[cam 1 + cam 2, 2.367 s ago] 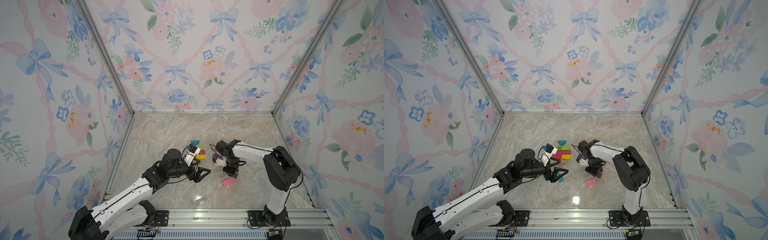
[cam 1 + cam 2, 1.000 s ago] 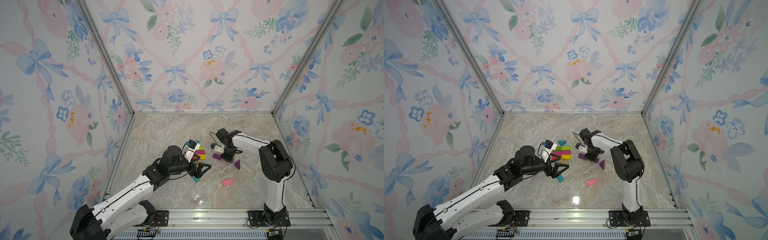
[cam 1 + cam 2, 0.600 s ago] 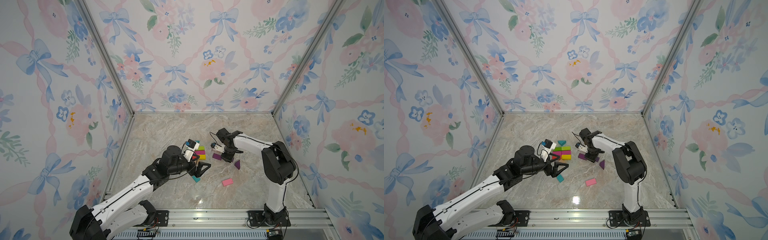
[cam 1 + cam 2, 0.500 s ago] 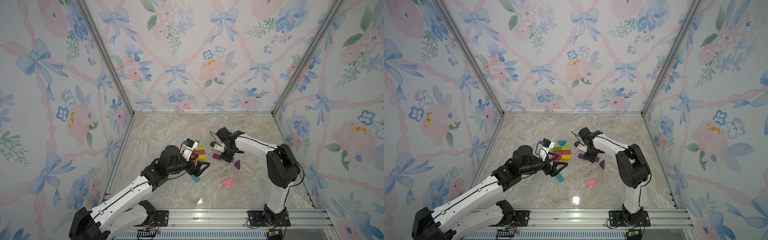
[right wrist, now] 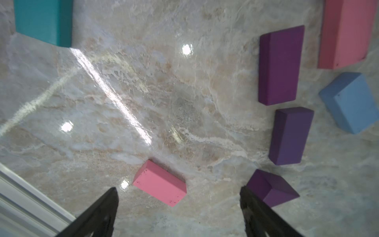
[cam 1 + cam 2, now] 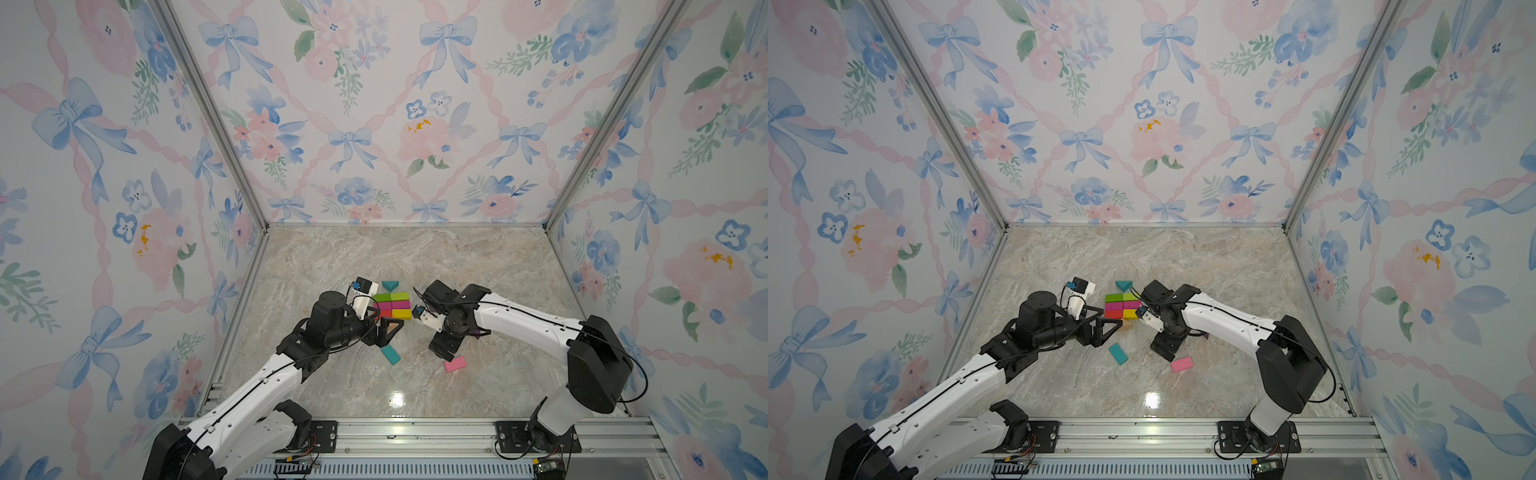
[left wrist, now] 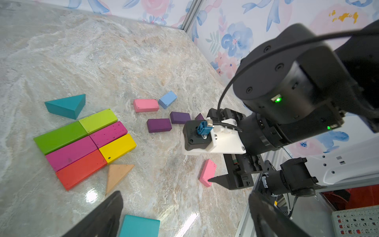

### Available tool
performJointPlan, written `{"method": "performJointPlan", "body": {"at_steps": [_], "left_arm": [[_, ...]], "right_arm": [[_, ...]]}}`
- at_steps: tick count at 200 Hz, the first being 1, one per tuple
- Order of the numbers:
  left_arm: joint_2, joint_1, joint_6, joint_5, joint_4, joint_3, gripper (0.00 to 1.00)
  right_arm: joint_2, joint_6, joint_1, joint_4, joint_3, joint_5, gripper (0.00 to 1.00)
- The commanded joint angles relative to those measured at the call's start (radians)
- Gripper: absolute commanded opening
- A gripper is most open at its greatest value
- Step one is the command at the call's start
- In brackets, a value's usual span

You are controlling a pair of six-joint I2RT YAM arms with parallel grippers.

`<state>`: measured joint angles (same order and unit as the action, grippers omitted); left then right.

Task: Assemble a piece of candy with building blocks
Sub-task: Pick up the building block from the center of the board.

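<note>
Forming the candy body, six joined blocks [image 7: 85, 146] appear complete; loose purple blocks [image 7: 159, 125] remain unplaced; left gripper [image 7: 185, 195] and right gripper [image 5: 178, 188] stand open, empty.

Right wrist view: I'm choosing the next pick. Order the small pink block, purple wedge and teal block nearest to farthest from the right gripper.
1. Small pink block, just in front of the open right gripper.
2. Purple wedge, close at its side.
3. Teal block, well beyond both.

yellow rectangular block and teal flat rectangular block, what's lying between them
A tan triangular wedge lies flat between them, clearest in the left wrist view.
</note>
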<state>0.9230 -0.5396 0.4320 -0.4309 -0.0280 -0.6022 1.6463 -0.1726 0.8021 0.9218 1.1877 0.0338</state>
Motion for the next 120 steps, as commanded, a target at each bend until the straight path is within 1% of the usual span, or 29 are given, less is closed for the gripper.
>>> {"method": "performJointPlan", "body": {"at_steps": [1, 12, 24, 63, 104, 120], "left_arm": [[-0.060, 0.024, -0.006, 0.003, 0.003, 0.017, 0.98], [-0.079, 0.027, -0.006, 0.003, 0.005, 0.020, 0.98], [-0.087, 0.027, -0.004, -0.005, 0.005, 0.019, 0.98], [-0.101, 0.028, 0.003, -0.022, 0.003, 0.017, 0.98], [-0.112, 0.029, 0.010, -0.020, 0.005, 0.019, 0.98], [-0.107, 0.029, 0.010, -0.023, 0.004, 0.015, 0.98]], "right_arm": [[-0.028, 0.179, 0.014, -0.048, -0.058, -0.105, 0.95], [-0.038, 0.215, 0.018, -0.105, -0.103, -0.129, 0.95], [-0.028, 0.235, 0.024, -0.135, -0.137, -0.130, 0.95], [0.054, 0.265, 0.048, -0.131, -0.172, -0.112, 0.95], [0.030, 0.340, 0.070, -0.144, -0.228, -0.102, 0.94], [0.022, 0.375, 0.081, -0.135, -0.241, -0.096, 0.92]]}}
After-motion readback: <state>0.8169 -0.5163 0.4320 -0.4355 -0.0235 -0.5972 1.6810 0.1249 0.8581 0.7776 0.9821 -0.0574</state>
